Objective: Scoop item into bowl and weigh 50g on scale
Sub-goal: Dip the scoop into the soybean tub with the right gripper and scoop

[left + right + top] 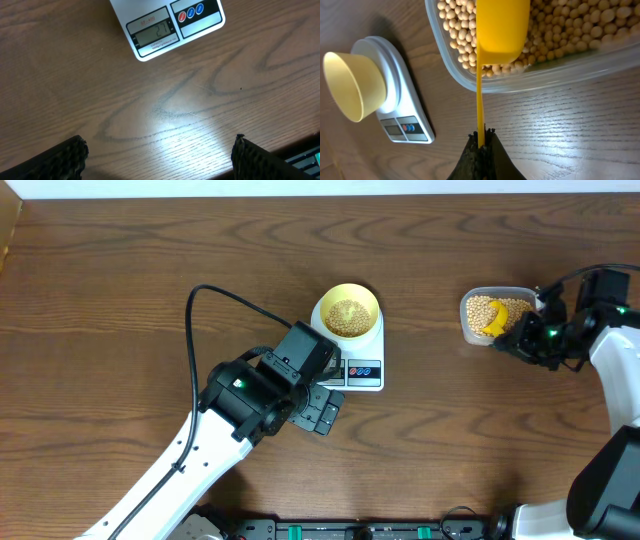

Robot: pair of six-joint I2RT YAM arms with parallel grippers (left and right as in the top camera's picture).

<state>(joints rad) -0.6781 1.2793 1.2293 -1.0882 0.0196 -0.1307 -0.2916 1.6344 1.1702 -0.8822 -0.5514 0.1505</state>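
The pale-yellow bowl (347, 312) stands on the white scale (372, 373) at the table's middle and holds some tan beans. The scale's display and coloured buttons show in the left wrist view (155, 34). My left gripper (322, 408) is open and empty, just in front of the scale over bare wood (160, 155). My right gripper (522, 338) is shut on the handle of the yellow scoop (500, 27), whose cup rests in the beans (570, 30) inside the clear tub (490, 315). The bowl (352, 85) and scale (405, 122) also show in the right wrist view.
The clear plastic tub of beans sits at the right, its near wall (555, 75) facing my right gripper. A black cable (215, 305) loops from the left arm over the wood. The table's front edge has a black rail (360, 530).
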